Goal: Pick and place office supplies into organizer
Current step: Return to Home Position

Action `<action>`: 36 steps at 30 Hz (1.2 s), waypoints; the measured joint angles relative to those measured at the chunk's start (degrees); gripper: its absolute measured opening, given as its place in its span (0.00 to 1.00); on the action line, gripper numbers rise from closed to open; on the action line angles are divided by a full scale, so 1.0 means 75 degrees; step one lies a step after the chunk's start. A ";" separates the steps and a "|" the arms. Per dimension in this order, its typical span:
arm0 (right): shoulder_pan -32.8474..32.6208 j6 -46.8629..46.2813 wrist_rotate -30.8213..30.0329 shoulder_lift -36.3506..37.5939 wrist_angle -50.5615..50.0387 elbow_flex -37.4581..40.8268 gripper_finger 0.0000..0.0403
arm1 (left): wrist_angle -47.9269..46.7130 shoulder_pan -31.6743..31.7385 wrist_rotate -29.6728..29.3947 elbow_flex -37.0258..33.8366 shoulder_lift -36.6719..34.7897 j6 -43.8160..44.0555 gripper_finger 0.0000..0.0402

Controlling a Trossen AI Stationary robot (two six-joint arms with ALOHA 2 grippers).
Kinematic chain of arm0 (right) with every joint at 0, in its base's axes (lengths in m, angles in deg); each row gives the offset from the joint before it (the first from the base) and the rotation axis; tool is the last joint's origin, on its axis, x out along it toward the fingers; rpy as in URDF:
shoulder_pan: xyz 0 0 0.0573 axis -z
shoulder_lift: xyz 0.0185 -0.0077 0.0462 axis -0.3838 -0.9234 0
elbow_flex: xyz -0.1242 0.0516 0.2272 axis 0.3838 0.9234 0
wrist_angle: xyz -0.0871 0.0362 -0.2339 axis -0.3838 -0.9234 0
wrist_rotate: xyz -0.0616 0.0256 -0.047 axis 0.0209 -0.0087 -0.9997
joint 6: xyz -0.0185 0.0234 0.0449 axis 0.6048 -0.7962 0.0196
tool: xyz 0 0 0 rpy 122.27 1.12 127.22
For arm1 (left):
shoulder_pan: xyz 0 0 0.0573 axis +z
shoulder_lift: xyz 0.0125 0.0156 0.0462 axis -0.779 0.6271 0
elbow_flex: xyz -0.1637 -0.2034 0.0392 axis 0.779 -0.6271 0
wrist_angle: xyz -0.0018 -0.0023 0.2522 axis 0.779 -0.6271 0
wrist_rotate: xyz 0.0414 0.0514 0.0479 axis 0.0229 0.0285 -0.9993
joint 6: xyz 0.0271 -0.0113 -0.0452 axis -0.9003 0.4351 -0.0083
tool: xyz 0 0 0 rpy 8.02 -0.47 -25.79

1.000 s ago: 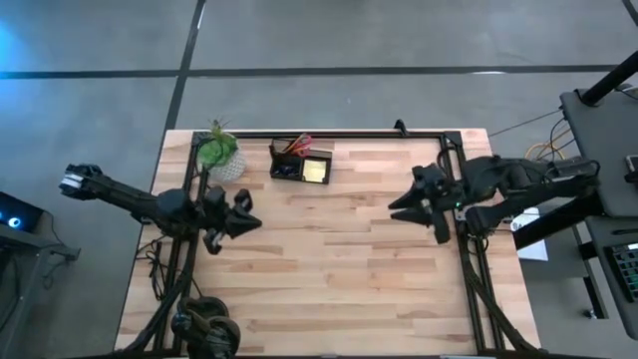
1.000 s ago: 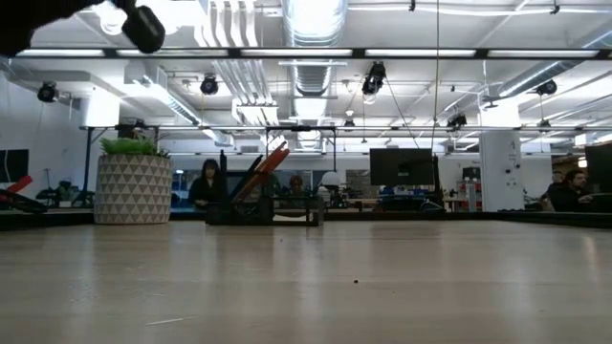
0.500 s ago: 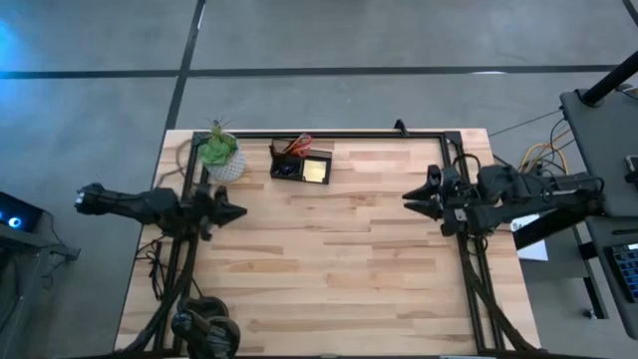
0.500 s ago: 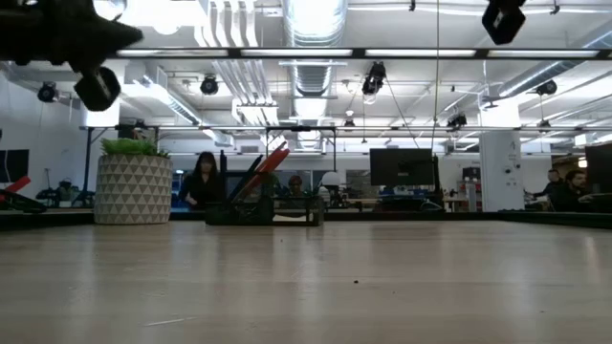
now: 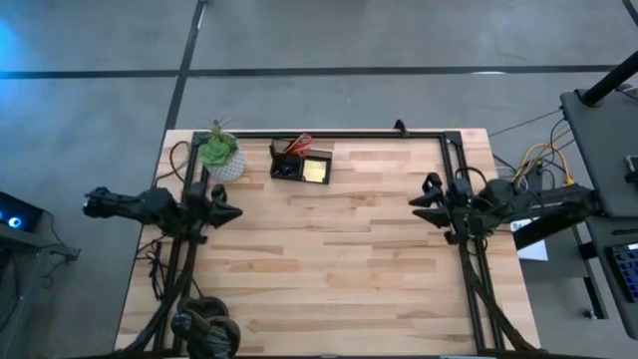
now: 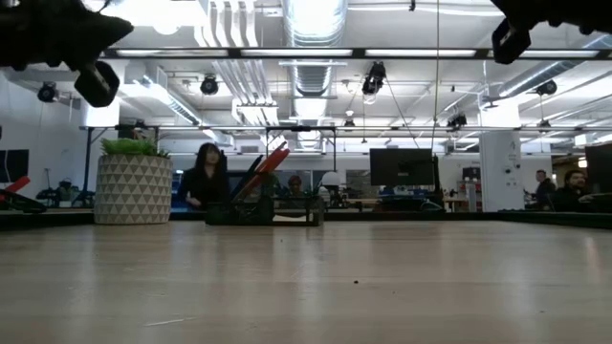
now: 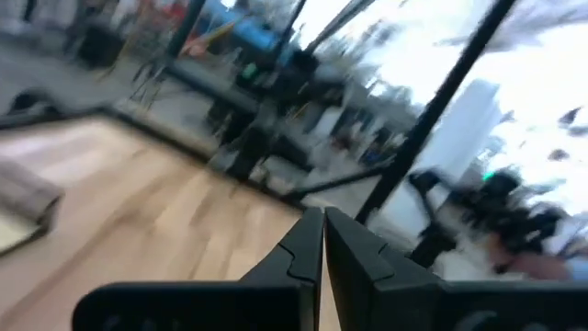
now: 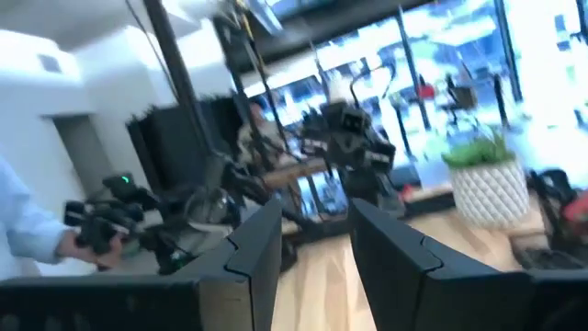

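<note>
Left end effector (image 7: 323, 241) is clenched on nothing, fingers touching; right end effector (image 8: 315, 241) stands parted, empty.

A potted plant (image 5: 220, 157), green leaves in a white patterned pot, stands near the far left corner of the light wooden table (image 5: 339, 264). A black frame rail (image 5: 379, 134) runs along the table's far edge. In the room behind, a person (image 6: 204, 182) in dark clothes shows right of the pot, with a dark monitor (image 6: 402, 165) farther right.
</note>
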 joint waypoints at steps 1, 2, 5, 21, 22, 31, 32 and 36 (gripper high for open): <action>0.0002 0.0052 0.0002 0.0112 0.0274 0.0211 0.31 | 0.0322 -0.0003 0.0052 -0.0122 0.0007 -0.0063 0.00; 0.0002 0.0073 -0.0010 0.0177 0.0566 0.0408 0.31 | 0.0588 0.0002 0.0107 -0.0301 -0.0002 -0.0114 0.00; 0.0006 0.0167 -0.0010 0.0374 0.1422 0.0963 0.31 | 0.1537 0.0001 0.0423 -0.0806 0.0067 -0.0152 0.00; 0.0094 0.0369 -0.1154 0.0415 0.2036 0.1081 0.30 | 0.2281 0.0185 0.1504 -0.1212 0.0023 -0.0517 0.00; 0.0182 0.0627 -0.1028 0.0405 0.2034 0.1062 0.30 | 0.2284 0.0245 0.1501 -0.1212 0.0020 -0.0611 0.00; 0.1427 0.0108 0.0967 0.0396 0.1985 0.1308 0.26 | 0.2129 0.1202 0.2298 -0.1217 0.0169 -0.0634 0.00; 0.1553 0.0141 0.1077 0.0423 0.2010 0.1326 0.26 | 0.2101 0.1302 0.2442 -0.1218 0.0145 -0.0625 0.00; 0.2063 0.0164 0.1284 0.0553 0.1859 0.1510 0.25 | 0.1834 0.1543 0.2773 -0.1220 0.0146 -0.0611 0.00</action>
